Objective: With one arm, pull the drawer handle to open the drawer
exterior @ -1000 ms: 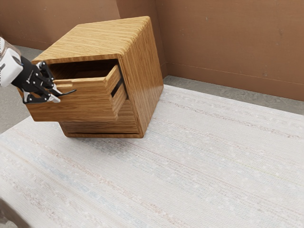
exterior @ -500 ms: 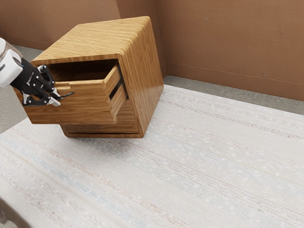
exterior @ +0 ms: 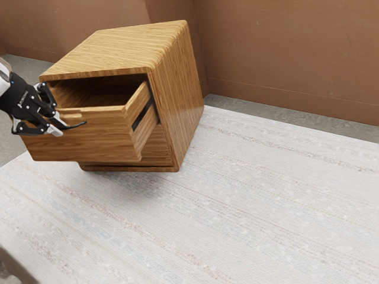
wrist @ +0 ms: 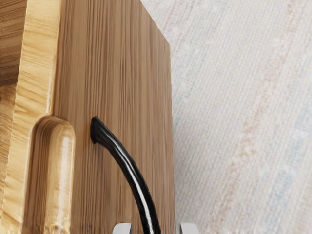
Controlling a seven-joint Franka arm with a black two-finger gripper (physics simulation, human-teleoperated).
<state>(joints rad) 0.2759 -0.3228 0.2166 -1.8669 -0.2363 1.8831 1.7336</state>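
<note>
1. Your target, the thin black curved bar handle (exterior: pixel 75 125), sits on the front of the light wooden drawer (exterior: pixel 95 141), toward the exterior view's left. In the wrist view the handle (wrist: pixel 126 168) bows off the drawer front (wrist: pixel 117 73) and runs down between the fingertips.
2. The arm's black fingers (exterior: pixel 53 132) are spread and straddle the handle. In the wrist view one grey fingertip (wrist: pixel 123 228) stands on each side of the bar, with a strip of wood showing between each tip and the bar. No pinch is visible.
3. The drawer stands partly out of its opening. Its front is well forward of the cabinet face, its side wall is exposed and its inside is in shadow. A rounded notch (wrist: pixel 53 170) is cut into the top edge of the front, just beside the handle's upper mount.
4. The drawer belongs to a box-shaped wooden cabinet with striped grain (exterior: pixel 174 83). Below the open drawer a second drawer front (exterior: pixel 155 152) sits flush with the cabinet.
5. The cabinet rests on a pale, woven-textured surface (exterior: pixel 254 201) that spreads across the exterior view's right and bottom. The wrist view shows the same surface (wrist: pixel 243 107) past the drawer's edge.
6. A plain brown wall (exterior: pixel 284 47) lies behind, and a band of grey floor (exterior: pixel 296 115) runs along its foot.
</note>
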